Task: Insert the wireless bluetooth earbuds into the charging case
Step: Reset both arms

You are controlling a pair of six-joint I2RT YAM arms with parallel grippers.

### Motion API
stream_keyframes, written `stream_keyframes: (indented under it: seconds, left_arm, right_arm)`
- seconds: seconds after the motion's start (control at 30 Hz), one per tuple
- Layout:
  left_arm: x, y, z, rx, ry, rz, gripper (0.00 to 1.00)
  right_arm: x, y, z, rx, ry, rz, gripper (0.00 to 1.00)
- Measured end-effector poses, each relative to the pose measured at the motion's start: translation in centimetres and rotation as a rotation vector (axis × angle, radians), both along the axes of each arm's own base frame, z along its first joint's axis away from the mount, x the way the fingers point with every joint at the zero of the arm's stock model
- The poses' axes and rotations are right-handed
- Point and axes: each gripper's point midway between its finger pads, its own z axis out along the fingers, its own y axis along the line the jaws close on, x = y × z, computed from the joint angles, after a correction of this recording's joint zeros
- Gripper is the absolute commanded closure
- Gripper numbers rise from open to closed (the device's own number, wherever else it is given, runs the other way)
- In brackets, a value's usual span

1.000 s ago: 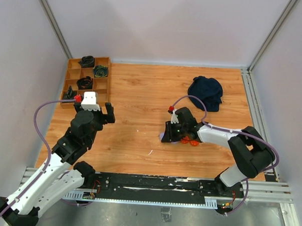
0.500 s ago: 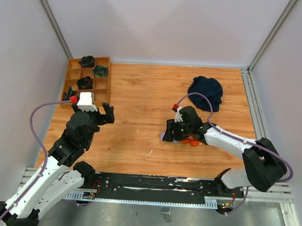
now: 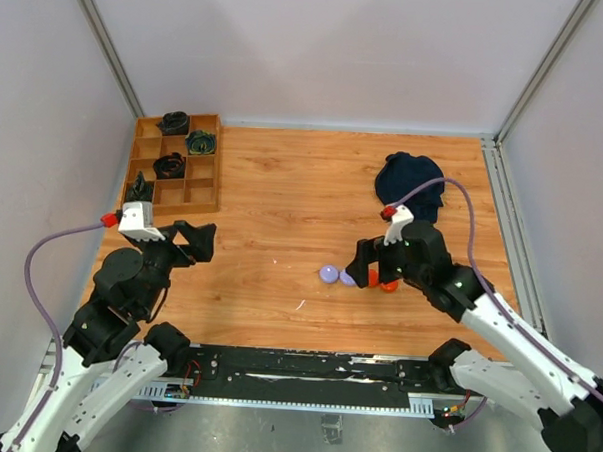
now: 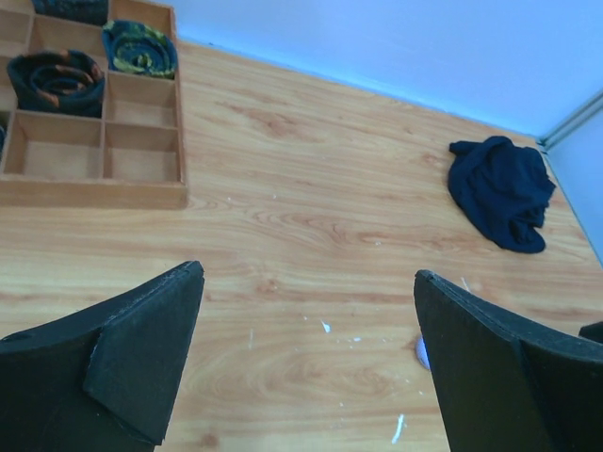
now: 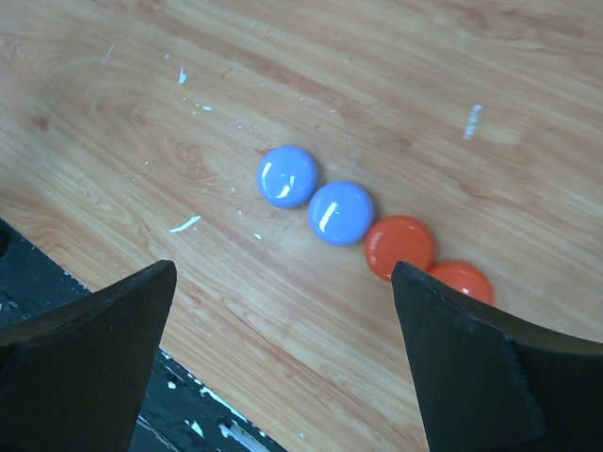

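Observation:
Two round lilac pucks (image 5: 287,176) (image 5: 341,213) and two orange-red pucks (image 5: 399,247) (image 5: 460,280) lie touching in a row on the wooden table. In the top view the row runs from the lilac end (image 3: 328,274) to the orange-red end (image 3: 388,286). My right gripper (image 5: 283,266) hovers open well above the row (image 3: 377,272), holding nothing. My left gripper (image 3: 190,246) hangs open and empty over the left side of the table (image 4: 308,270). A sliver of a lilac puck (image 4: 420,350) peeks past its right finger. No earbuds show in any view. I cannot tell whether a puck is the charging case.
A wooden compartment tray (image 3: 205,182) (image 4: 94,193) with rolled dark items sits at the back left. A crumpled dark blue cloth (image 3: 410,186) (image 4: 501,191) lies at the back right. A black rail (image 3: 305,366) runs along the near edge, and grey walls enclose the table.
The right gripper has opened and pulled back to the right, uncovering the row of pucks it was shut over. The left arm has drawn back toward the left.

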Motion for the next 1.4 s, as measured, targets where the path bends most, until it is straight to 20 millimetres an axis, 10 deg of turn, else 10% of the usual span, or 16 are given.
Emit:
stream_keyframes:
  seconds: [0.63, 1.4]
  left_arm:
    - [-3.2, 0.3, -1.6, -0.157, -0.048, -0.053, 0.01]
    - [-3.3, 0.6, -2.1, -0.179, -0.057, -0.041, 0.01]
  right_arm:
    - [-2.6, -11.4, 6.1, -0.063, -0.362, -0.320, 0.01]
    - [-3.5, -13.7, 7.0, -0.054, -0.429, -0.389, 0.01]
